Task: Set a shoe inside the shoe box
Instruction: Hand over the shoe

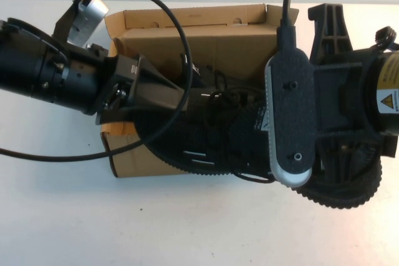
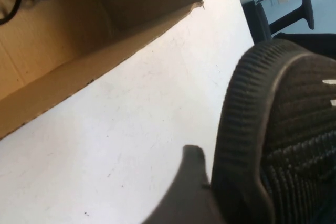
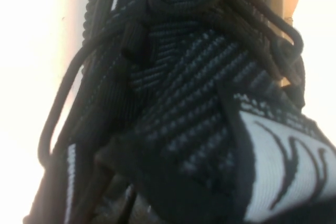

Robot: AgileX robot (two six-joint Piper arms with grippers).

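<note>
The shoe (image 1: 212, 135), a black ribbed-knit sneaker, is held in the air above the brown cardboard shoe box (image 1: 206, 23). Its toe points left. My left gripper (image 1: 168, 95) reaches in from the left and stands open at the toe. In the left wrist view one of its fingers (image 2: 191, 182) lies beside the shoe's ribbed sole (image 2: 236, 129). My right gripper hangs over the shoe's lace end, its fingers hidden under its wrist camera (image 1: 290, 116). The right wrist view is filled by the laces (image 3: 189, 93) and the white tongue label (image 3: 289, 166), which sits right at the shut jaws.
The heel end of the shoe's black ribbed sole (image 1: 349, 185) shows below the right arm, right of the box. Something dark with a small white tag (image 1: 196, 70) lies inside the box. A black cable (image 1: 156, 17) loops over the left arm. White table (image 1: 187, 228) runs along the front.
</note>
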